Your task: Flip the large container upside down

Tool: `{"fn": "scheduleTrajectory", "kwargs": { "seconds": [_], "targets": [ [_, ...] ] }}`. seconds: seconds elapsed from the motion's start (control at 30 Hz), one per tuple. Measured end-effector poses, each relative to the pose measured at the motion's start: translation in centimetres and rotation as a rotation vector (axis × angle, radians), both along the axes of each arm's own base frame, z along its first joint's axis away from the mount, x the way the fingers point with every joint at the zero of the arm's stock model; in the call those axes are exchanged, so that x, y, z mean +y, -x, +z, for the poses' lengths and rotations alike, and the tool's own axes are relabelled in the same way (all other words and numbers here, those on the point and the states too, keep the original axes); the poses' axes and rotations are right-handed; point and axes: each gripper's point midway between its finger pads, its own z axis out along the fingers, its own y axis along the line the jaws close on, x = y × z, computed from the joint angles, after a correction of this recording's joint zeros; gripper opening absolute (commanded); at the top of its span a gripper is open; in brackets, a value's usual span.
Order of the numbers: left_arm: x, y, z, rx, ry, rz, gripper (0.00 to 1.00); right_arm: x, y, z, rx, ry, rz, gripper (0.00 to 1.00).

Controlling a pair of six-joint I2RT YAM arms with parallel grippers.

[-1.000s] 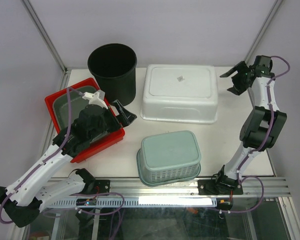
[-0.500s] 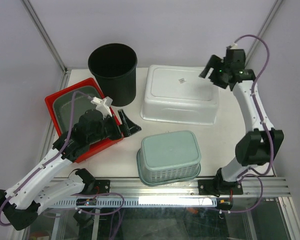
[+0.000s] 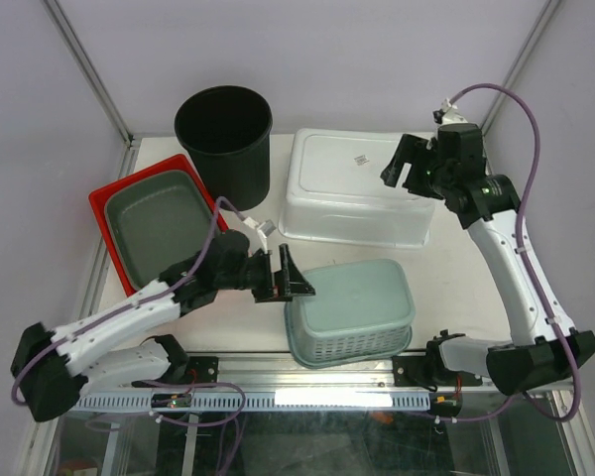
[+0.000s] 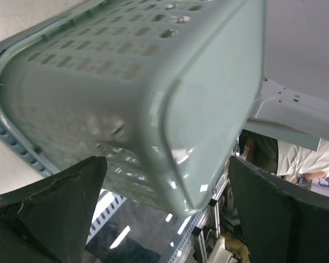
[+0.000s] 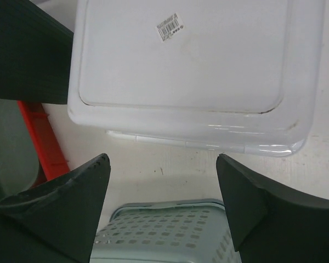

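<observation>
We take the large white container [image 3: 355,183] to be the task's thing. It lies at the back of the tabletop [image 3: 446,268], between the black bucket [image 3: 224,129] and the right arm, with its flat base facing up and its rim down on the surface. The label [image 5: 169,23] on that base shows plainly in the right wrist view. As far as we can judge, though, the turning itself is still to come (we cannot see under the rim to say whether it sits flat all round).

The right tool [image 3: 405,167] hangs over the container's right end, its jaws spread wide with nothing between them. Its own camera shows the container's base and a strip of bare tabletop framed by the two fingers. The left tool [image 3: 288,275] is fully open as well and grips nothing. It sits low at the left end of the green basket [image 3: 357,302], which also lies bottom up near the front edge, and the tool is pushing the basket to the right.

In our view, the work on the white container is still ahead, unless the basket is the thing meant, which we doubt since the white container is the bigger
</observation>
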Motion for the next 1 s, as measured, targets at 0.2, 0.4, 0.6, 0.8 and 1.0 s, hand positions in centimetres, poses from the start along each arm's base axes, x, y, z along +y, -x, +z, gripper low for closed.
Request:
{"fn": "scheduleTrajectory", "kwargs": {
  "seconds": [0.2, 0.4, 0.6, 0.8, 1.0],
  "targets": [
    [-7.4, -4.2, -2.8, 0.049, -0.004, -0.061, 0.99, -2.0, 2.5, 7.3, -0.159, 0.022, -0.039, 0.84],
    [-18.7, -10.5, 1.4, -0.091, 0.14, -0.158, 0.99, -4.6, 6.5, 12.6, -0.303, 0.04, -0.099, 0.86],
    [-18.2, -12.8, 4.4, -0.206, 0.148, -0.167, 0.99, -5.9, 8.1, 11.9, -0.286, 0.098, -0.11, 0.86],
    [-6.5, -17.8, 10.3, -0.347, 0.027, 0.091, 0.99, -3.5, 8.4, 6.8, -0.166, 0.094, 0.039, 0.82],
    [2.2, -16.1, 18.4, -0.534, -0.064, 0.284, 0.99, 5.2, 9.3, -1.4, 0.04, 0.079, 0.308, 0.82]
  ]
}}
